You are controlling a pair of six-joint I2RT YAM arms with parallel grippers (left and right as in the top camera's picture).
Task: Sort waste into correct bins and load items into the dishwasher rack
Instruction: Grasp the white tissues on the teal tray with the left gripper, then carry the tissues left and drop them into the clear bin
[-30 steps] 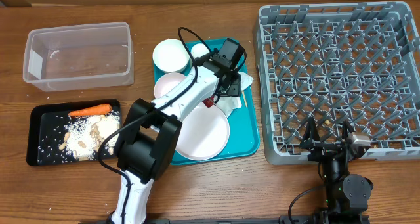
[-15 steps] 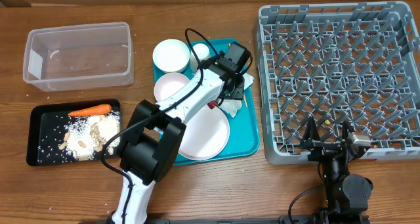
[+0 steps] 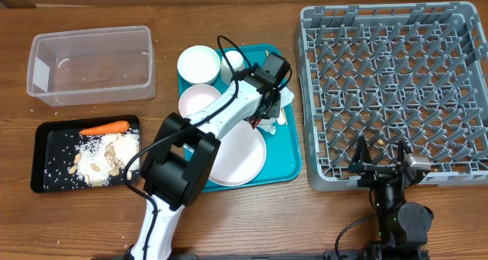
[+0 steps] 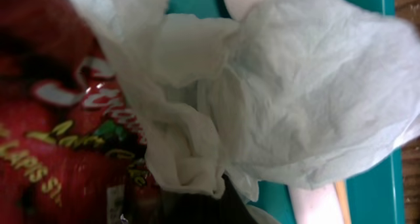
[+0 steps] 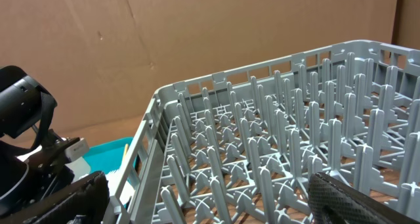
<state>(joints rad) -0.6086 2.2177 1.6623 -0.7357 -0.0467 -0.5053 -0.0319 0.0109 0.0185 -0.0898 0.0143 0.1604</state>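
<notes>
Where the left gripper (image 3: pixel 267 110) hangs, a crumpled napkin (image 4: pixel 295 99) lies right beneath.

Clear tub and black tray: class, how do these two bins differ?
The tub is see-through with tall walls; the tray is opaque black and shallow. The tub looks empty; the tray holds a carrot and beige scraps. Both are rectangular with similar footprints.

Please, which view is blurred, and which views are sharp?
Left wrist view: blurred by closeness, crumpled white paper napkin and shiny red wrapper fill it. Right wrist view: grey plastic dishwasher rack sharp. Overhead view: sharp, evenly lit.
</notes>
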